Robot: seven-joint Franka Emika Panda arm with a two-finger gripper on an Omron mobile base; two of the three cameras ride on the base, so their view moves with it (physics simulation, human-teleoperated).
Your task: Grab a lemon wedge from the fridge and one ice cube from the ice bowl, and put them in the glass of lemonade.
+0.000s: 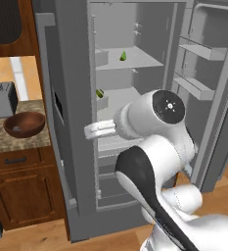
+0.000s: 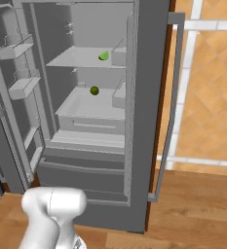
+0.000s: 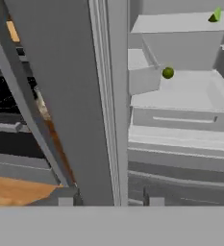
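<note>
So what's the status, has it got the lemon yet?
Gripper empty by the fridge door edge. Lemon wedge on upper shelf. Round green fruit below.

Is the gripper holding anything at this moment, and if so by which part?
Nothing is held. In the hand view the gripper has its fingertips apart with nothing between them, beside the fridge door edge. The lemon wedge sits on the upper shelf.

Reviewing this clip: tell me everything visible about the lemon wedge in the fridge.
The lemon wedge is a small pale yellow-green piece, pointed at the top with a darker shaded side. It sits on the upper grey shelf inside the open fridge, near a small bin at that shelf's end. It rests on the shelf alone; nothing else touches it. A separate round dark green fruit lies on the shelf below. In the hand view the wedge appears at the upper right. Finer surface detail is too small to tell.
</note>
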